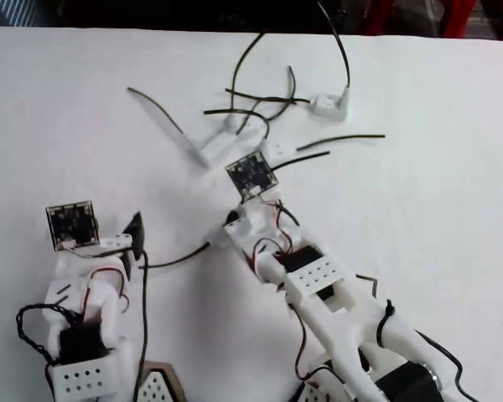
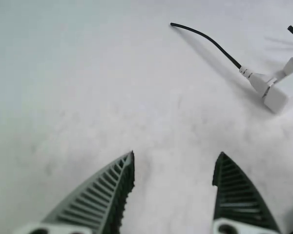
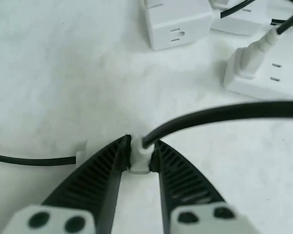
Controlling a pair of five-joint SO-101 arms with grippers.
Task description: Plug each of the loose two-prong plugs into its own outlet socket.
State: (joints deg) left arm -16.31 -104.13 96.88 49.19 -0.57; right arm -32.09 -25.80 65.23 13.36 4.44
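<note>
My right gripper (image 3: 139, 146) is shut on a white two-prong plug (image 3: 139, 157), whose black cable (image 3: 224, 114) runs off to one side. Ahead of it lies a white outlet socket (image 3: 178, 22) with bare slots, and another socket (image 3: 263, 78) with a plug (image 3: 249, 56) in one of its outlets. In the high view this gripper (image 1: 233, 224) sits mid-table, short of the cluster of sockets (image 1: 277, 151). My left gripper (image 2: 176, 158) is open over bare table, with a socket block (image 2: 281, 92) and a corded plug (image 2: 254, 78) farther off. It stands low at the left (image 1: 132, 234).
Several black cables (image 1: 251, 100) tangle around the sockets at the back centre. One more socket (image 1: 327, 105) lies at the back. A loose cable (image 1: 180, 257) runs between the two arms. The white table (image 1: 436, 184) is open to the right and far left.
</note>
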